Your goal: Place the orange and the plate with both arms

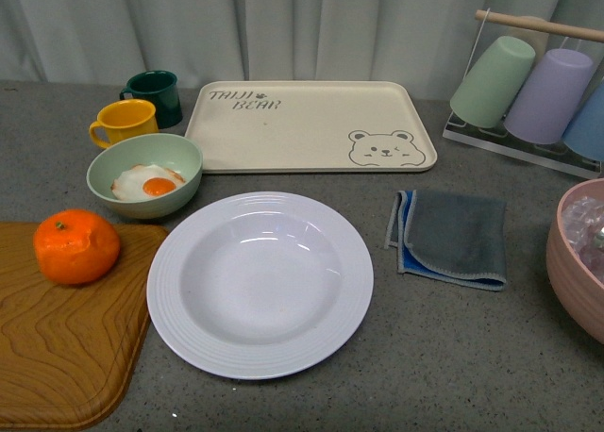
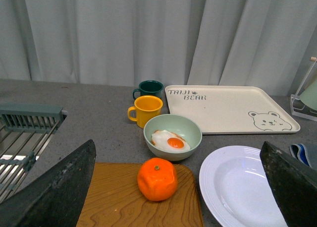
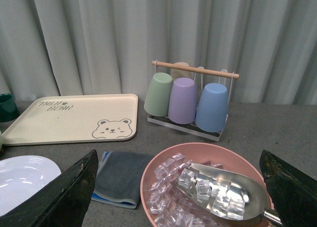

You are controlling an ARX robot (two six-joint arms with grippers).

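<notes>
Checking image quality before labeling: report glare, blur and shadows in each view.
Front view: sharp, even light, faint highlights on the plate. Left wrist view: orange crisp, left gripper fingers dark and soft-edged. Right wrist view: ice glints, right gripper fingers dark.

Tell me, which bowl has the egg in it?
The pale green bowl next to the yellow mug holds the fried egg. The pink bowl holds ice cubes and a metal scoop instead.

My plate looks glossy and smooth; at its nine o'clock the dimpled orange rests on a grained wooden board; at three, a matt cloth
</notes>
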